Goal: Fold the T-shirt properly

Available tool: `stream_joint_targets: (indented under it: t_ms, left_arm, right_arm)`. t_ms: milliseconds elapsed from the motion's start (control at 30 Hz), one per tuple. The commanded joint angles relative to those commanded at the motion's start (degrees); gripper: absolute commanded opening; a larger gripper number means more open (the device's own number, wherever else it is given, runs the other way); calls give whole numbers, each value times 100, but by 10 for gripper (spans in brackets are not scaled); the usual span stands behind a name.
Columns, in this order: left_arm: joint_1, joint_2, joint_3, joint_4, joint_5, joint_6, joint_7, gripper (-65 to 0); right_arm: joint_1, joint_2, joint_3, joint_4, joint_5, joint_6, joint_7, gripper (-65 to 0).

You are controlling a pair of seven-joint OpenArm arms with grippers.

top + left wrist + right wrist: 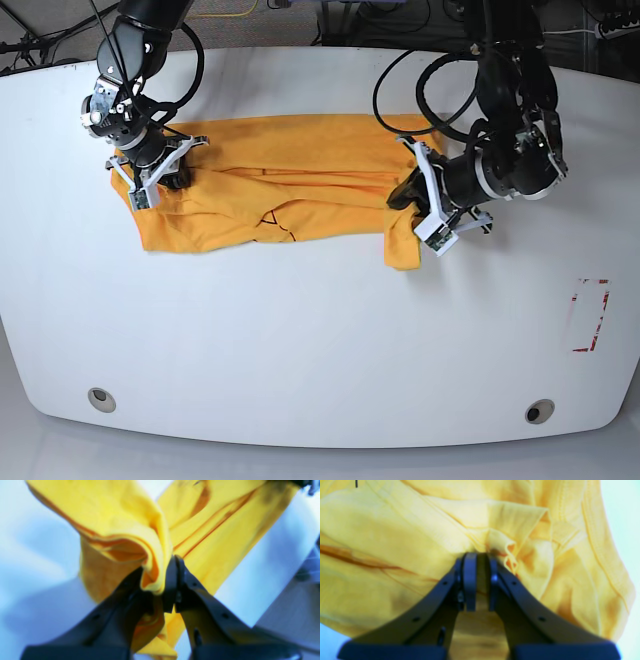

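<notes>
The orange-yellow T-shirt (290, 170) lies crumpled in a wide band across the far half of the white table (300, 340), with a few black print lines showing near its front edge. My right gripper (165, 175) is shut on the shirt's left end; the right wrist view shows bunched fabric (395, 530) pinched between its fingers (470, 580). My left gripper (403, 190) is shut on the shirt's right end, where a flap hangs toward the front. In the left wrist view the cloth (120, 517) is folded over the closed fingertips (172, 575).
A red-outlined rectangle (590, 315) is marked on the table at the right. Two round fittings (100, 398) (540, 411) sit near the front edge. Cables (440, 90) loop behind the left arm at the back.
</notes>
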State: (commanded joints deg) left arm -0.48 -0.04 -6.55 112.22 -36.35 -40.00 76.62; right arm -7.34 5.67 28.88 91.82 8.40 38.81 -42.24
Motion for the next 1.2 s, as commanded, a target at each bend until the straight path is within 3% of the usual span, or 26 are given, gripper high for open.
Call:
stream_joint_targets:
  t_ms: [133,467,600,733,867,933,1100,1200]
  left_arm:
    - [0,53,9,-79,0,0,0,-650]
    - [-62,70,9,-149,-9,0,-9,-649]
    - [-211,88,62,-202,-18,0,0,-514]
    - [-237,281,369,-360,-35,215,0,-301]
    - [-325,589,703,-396,-35,312,9,-143]
    - [-466,721,1011,-413,-35,321,44,-118]
    - [-721,809,1846,-369,-35,312,338,-125]
    - [-809,870,1925,-369,-35,312,338,-125]
  right_arm:
    - [0,-9,0,0,0,119,0,-590]
    - [0,-26,0,0,-18,119,0,-590]
    - [-9,-35,0,0,-9,119,0,-590]
    - [-18,-9,0,0,-9,119,0,-590]
    - [-9,-9,0,0,-9,119,0,-590]
    - [0,-9,0,9,-9,119,0,-590]
    - [9,-9,-9,9,-9,119,0,-590]
    - [9,0,-9,9,-9,119,0,-590]
